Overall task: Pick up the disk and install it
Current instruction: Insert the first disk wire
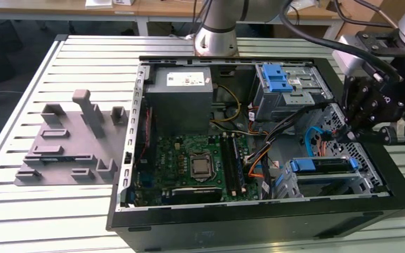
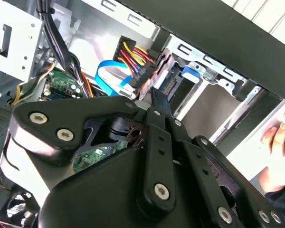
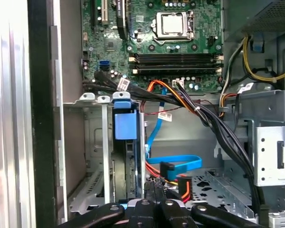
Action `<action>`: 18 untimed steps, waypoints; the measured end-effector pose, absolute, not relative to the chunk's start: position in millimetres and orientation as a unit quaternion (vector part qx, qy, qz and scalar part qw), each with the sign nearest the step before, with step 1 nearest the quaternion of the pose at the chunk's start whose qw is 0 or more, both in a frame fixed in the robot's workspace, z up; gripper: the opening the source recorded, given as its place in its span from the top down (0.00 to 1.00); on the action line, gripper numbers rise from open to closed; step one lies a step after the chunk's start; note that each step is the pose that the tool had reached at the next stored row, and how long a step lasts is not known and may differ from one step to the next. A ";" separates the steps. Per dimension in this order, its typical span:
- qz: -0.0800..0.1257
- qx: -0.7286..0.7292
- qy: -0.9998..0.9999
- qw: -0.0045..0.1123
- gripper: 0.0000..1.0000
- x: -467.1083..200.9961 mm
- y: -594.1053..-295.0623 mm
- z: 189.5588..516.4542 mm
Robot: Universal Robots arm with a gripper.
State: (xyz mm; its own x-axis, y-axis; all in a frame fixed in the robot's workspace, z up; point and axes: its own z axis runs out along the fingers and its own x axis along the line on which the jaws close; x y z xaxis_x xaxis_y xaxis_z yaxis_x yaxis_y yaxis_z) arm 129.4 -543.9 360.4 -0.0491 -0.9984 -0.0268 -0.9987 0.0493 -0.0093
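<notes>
We see the disk (image 1: 320,165) sitting on edge in the metal drive cage (image 1: 368,176) at the corner of the open computer case (image 1: 259,224), toward the exterior view's right. Its blue rails frame it on both ends. In the first wrist view the disk (image 3: 122,126) stands in a slot of that cage, its blue end facing the motherboard (image 3: 171,47).

The pincer (image 1: 345,134) hangs inside the case just above the cage, apart from the disk. In the second wrist view the pincer (image 2: 154,92) looks pressed together with nothing between its tips. It points close to a connector with red and yellow wires (image 2: 133,54), and we cannot tell whether they touch.

A person's hand (image 2: 280,142) rests outside the case wall. The case lies on a slatted bench (image 1: 19,211) beside a grey fixture (image 1: 69,142).
</notes>
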 end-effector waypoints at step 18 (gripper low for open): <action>0.006 -0.669 0.743 0.013 0.89 130.8 -533.3 364.3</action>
